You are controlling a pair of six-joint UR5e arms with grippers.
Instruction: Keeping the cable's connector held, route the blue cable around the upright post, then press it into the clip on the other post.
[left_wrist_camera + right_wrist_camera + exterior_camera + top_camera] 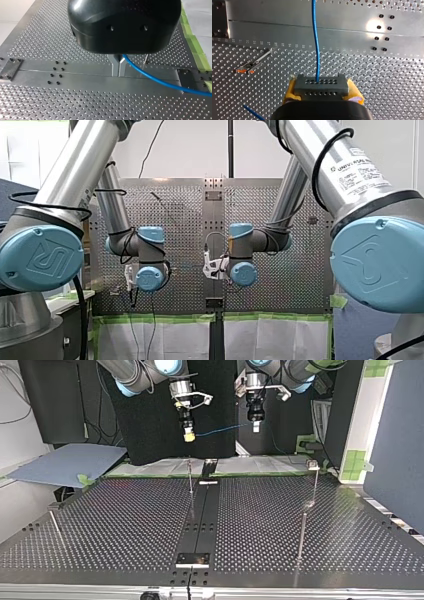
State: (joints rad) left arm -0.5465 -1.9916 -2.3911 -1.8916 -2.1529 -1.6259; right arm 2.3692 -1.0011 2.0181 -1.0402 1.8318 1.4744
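- Fingers of my left gripper are metal and pressed together. They pinch the blue cable, which leaves them at one side and runs off low over the table.
- Yellow pads on my right gripper clamp the grey connector from both sides. The blue cable rises straight out of a hole in the connector's upper row.
- In the top view the 2 grippers hang side by side, well above the table and past its far edge. My right gripper is at the view's left and my left gripper at its right.
- Between them the blue cable spans in a shallow line in the air, higher than every post top.
- An upright post stands near the far edge of the table at its middle, below my right gripper.
- At the view's right, a second post carries a clip on its top. A third post stands nearer the camera.
- In the right wrist view, an orange-marked post stands on the table beside the fingers. I cannot tell which post this is.
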